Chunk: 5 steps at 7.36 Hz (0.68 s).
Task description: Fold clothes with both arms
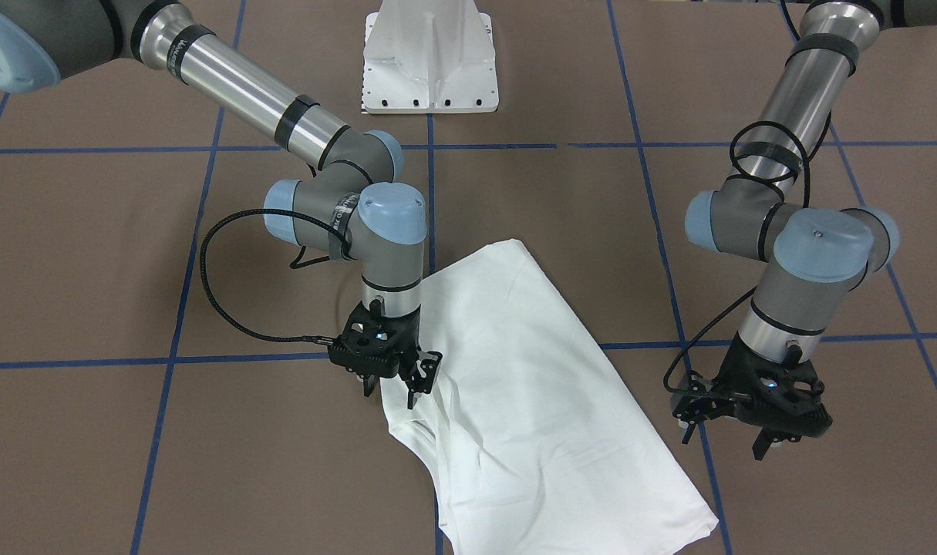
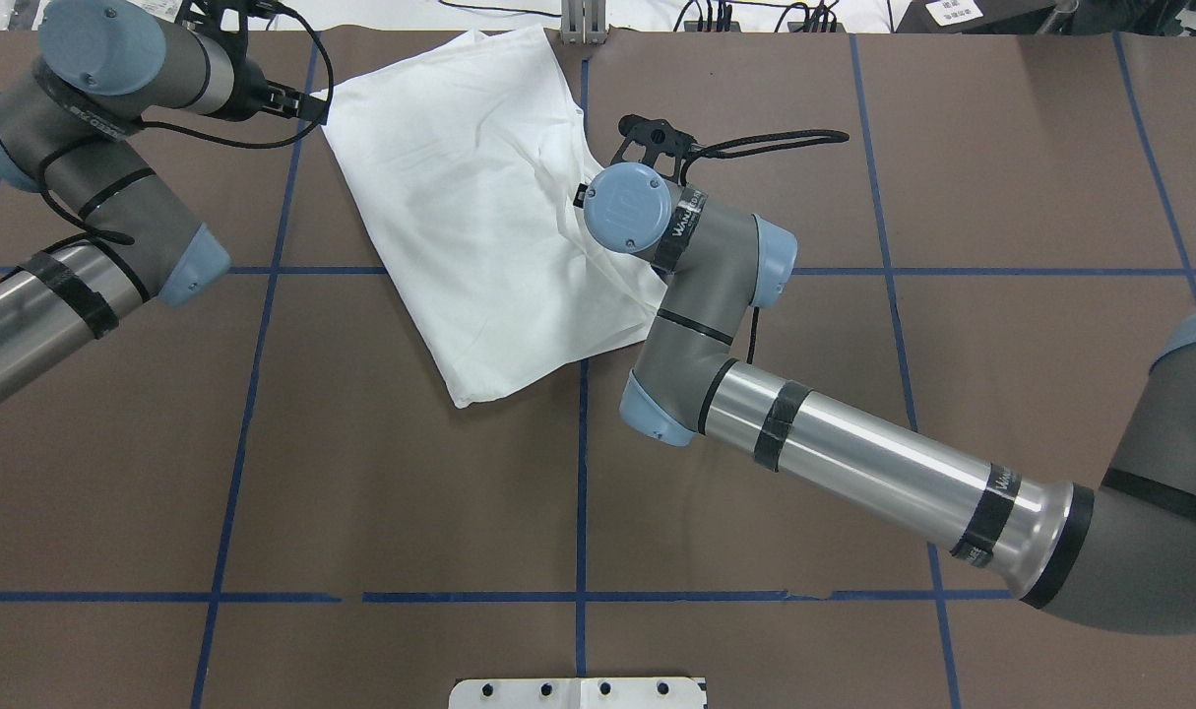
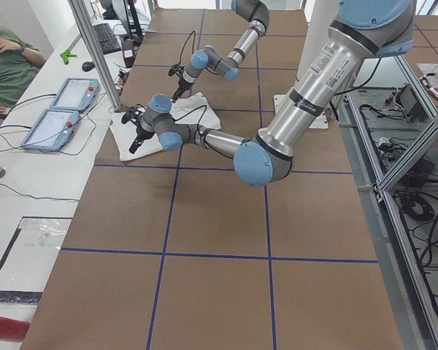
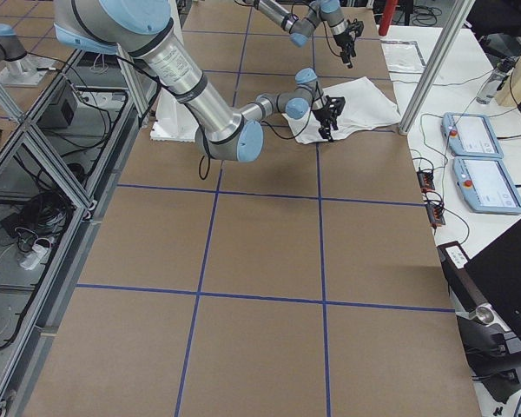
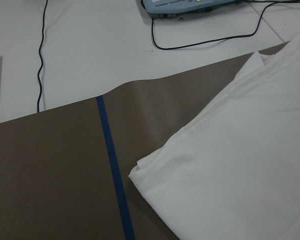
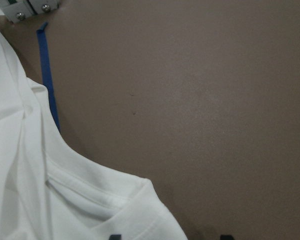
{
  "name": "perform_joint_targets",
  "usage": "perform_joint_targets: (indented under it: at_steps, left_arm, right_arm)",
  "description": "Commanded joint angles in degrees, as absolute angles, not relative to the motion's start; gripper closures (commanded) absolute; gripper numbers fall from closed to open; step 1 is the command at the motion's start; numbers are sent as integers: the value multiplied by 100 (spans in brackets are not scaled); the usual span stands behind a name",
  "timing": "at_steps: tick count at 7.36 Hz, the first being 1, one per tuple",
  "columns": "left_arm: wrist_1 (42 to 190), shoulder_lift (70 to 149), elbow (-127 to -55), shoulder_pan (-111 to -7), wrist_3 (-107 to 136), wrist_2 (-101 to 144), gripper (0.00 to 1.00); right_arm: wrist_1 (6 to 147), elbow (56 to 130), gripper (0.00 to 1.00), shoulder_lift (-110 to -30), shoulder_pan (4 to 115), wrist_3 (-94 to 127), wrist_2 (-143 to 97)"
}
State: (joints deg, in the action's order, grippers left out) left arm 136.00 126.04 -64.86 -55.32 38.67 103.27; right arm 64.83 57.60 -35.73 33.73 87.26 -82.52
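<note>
R arm (image 1: 314, 131) bent, wrist vertical; R tool (image 1: 391, 393) open over shirt (image 1: 530, 370) edge. L tool (image 1: 722, 443) open, pointing down, beside shirt.

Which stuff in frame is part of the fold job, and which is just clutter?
Job: white shirt, right hand, left hand.
Lying about: white pedestal base, control tablets, blue tape lines.
</note>
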Motion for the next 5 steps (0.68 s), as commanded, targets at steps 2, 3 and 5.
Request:
perform_joint_targets:
  at_steps: [2, 3, 5]
  left_arm:
    - [13605, 12595, -6486, -5528, 3867, 10327, 0]
    - [13605, 12560, -6486, -5528, 3858, 10327, 0]
    - [13605, 12551, -6486, -5528, 3858, 10327, 0]
  right_arm:
    - [6486, 5722, 61, -3568, 3331, 8719, -8156]
    - [6486, 5722, 75, -3568, 3322, 8719, -8165]
    - [6512, 5739, 100, -3499, 3331, 8719, -8165]
